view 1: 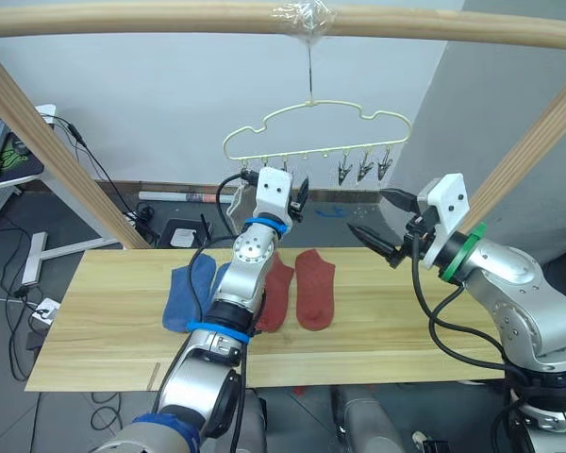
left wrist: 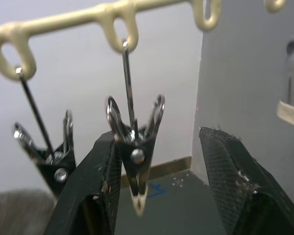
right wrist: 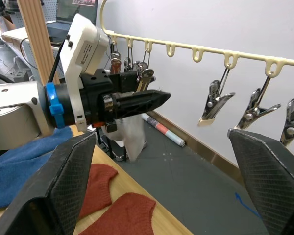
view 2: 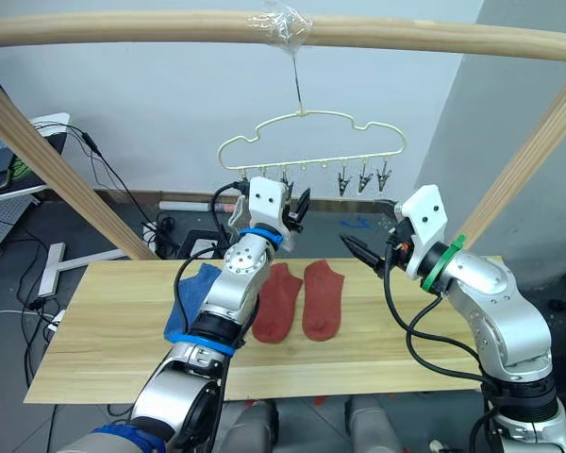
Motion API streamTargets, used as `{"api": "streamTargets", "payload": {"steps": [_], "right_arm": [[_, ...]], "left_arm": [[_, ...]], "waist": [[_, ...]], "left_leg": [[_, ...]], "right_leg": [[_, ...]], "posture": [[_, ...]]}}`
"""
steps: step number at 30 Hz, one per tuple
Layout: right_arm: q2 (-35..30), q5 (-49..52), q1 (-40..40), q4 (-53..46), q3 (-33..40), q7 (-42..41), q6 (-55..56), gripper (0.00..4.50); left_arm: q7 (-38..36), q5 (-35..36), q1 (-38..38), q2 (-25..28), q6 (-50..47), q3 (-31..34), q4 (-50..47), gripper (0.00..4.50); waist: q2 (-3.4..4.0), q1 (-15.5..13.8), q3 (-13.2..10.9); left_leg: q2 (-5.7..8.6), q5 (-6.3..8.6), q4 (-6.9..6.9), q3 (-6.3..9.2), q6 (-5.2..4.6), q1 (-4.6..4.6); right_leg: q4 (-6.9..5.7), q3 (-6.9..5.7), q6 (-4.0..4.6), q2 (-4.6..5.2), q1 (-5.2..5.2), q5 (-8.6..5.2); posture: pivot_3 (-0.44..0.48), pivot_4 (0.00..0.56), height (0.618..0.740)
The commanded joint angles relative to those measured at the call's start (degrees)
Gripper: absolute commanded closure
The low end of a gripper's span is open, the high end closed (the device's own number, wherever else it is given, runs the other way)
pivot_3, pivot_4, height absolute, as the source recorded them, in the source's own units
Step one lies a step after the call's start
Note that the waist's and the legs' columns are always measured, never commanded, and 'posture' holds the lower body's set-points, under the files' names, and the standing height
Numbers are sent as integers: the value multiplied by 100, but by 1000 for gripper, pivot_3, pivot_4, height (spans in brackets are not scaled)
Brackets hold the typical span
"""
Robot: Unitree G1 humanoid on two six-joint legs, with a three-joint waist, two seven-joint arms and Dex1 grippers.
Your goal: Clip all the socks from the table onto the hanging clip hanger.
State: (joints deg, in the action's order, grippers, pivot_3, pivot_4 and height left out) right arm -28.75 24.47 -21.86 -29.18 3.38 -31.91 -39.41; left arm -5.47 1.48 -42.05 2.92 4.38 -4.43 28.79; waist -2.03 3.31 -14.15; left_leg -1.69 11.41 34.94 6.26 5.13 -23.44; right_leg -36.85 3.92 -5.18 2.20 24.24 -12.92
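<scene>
The pale yellow clip hanger [right wrist: 183, 46] hangs from a wooden pole above the table [view 1: 406, 330]. My left gripper [left wrist: 159, 134] is raised to the hanger's left end. It is open, with a metal clip [left wrist: 134, 161] between its fingers, close against one of them. A pale piece of fabric [right wrist: 132, 139] hangs just below that gripper. Two blue socks [view 1: 184, 293] lie flat on the table, partly behind my left arm. Two red socks [view 1: 314, 288] lie beside them. My right gripper [view 1: 366, 211] hovers open and empty above the table, right of the red socks.
Three free clips [view 1: 363, 170] hang at the hanger's right end. The thick wooden pole [view 1: 170, 19] crosses overhead on slanted posts [view 1: 47, 142] at both sides. Cables and small items [view 1: 174, 231] lie on the floor behind the table.
</scene>
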Motion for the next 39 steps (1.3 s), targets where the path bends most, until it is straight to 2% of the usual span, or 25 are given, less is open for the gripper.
{"api": "streamTargets", "payload": {"steps": [1,14,28,31,35,37,39], "right_arm": [[-28,145,-184,-327,88,123,-95,0],[-150,319,-388,-435,122,236,-378,0],[-153,260,-180,-357,141,213,-175,0],[-151,257,-154,-342,163,225,-151,0],[-153,263,-150,-320,164,225,-128,0],[-153,267,-145,-318,164,226,-120,0],[-148,263,-141,-307,160,228,-111,0]], "left_arm": [[145,-176,-108,-43,153,25,-159,2013],[277,-330,-141,-19,209,111,-145,2013],[259,-391,-170,-49,315,123,-109,2013],[235,-394,-170,-60,351,118,-94,2556],[239,-386,-197,-74,368,138,-71,3809],[239,-389,-199,-74,375,140,-67,4194],[241,-393,-207,-72,381,149,-56,4296]], "waist": [[0,2,0],[1,4,1],[1,4,1],[1,4,1],[1,4,1],[1,4,1],[1,4,1]], "left_leg": [[0,0,0,0,0,0],[0,0,0,0,0,0],[0,0,1,-1,0,0],[0,0,1,0,0,0],[0,0,2,0,0,1],[0,0,2,-1,0,1],[0,0,3,0,0,1]], "right_leg": [[0,1,0,0,0,0],[-2,1,-1,0,0,1],[-3,1,-1,0,0,2],[-3,1,-1,0,0,2],[-5,1,-1,0,-1,3],[-5,1,-1,0,-1,3],[-5,1,-1,0,-1,3]], "posture": [[-98,191,740],[-95,180,740],[-100,181,740],[-103,181,740],[-103,181,740],[-103,181,740],[-99,182,740]]}}
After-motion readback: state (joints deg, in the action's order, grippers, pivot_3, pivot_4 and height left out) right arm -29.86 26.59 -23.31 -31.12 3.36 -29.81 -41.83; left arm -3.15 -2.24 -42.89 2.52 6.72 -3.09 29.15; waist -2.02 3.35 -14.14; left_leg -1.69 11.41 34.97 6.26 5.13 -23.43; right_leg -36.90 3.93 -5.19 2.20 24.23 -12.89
